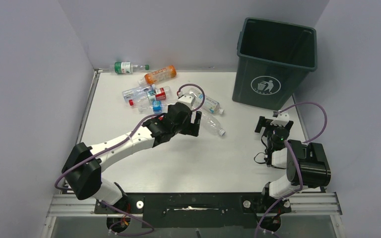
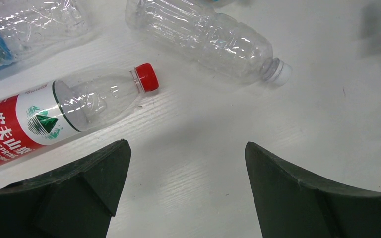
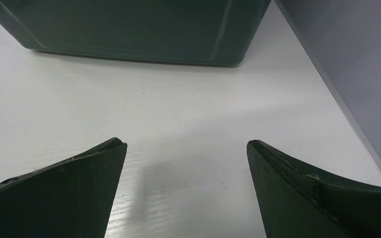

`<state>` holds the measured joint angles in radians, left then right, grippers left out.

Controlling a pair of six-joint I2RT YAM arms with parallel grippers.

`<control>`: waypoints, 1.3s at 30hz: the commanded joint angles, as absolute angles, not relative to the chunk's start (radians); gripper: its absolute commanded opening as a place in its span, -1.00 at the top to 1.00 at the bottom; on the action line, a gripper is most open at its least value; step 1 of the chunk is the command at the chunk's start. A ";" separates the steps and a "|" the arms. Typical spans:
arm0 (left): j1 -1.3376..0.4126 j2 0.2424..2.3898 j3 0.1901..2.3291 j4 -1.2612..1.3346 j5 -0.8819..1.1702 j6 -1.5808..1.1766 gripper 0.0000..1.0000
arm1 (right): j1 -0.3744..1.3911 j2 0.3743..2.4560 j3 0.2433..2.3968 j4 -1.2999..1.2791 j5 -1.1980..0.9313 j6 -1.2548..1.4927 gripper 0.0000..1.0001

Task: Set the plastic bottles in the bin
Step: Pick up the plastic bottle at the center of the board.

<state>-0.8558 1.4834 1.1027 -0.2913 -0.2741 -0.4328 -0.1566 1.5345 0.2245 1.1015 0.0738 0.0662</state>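
Left end effector, spread and empty, hangs over bottles near the far edge of the surface; right end effector, also spread, faces the bin at the far-right corner.

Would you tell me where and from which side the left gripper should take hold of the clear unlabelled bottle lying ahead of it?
Probably across the wide mid-body of the clear unlabelled bottle, coming down from above with one finger on each long side. It lies on its side on the table, and its neck tapers, so a grip there might slip. The left gripper is open.
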 commanded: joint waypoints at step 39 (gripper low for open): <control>-0.861 1.106 1.155 -0.540 -0.382 -0.487 -0.74 | -0.161 1.531 0.251 1.153 0.071 0.054 -0.96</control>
<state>-0.8585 1.1637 1.0748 -0.4526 -0.3260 -0.4629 -0.1566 1.5345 0.2245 1.0985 0.0738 0.0658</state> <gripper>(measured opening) 0.867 0.977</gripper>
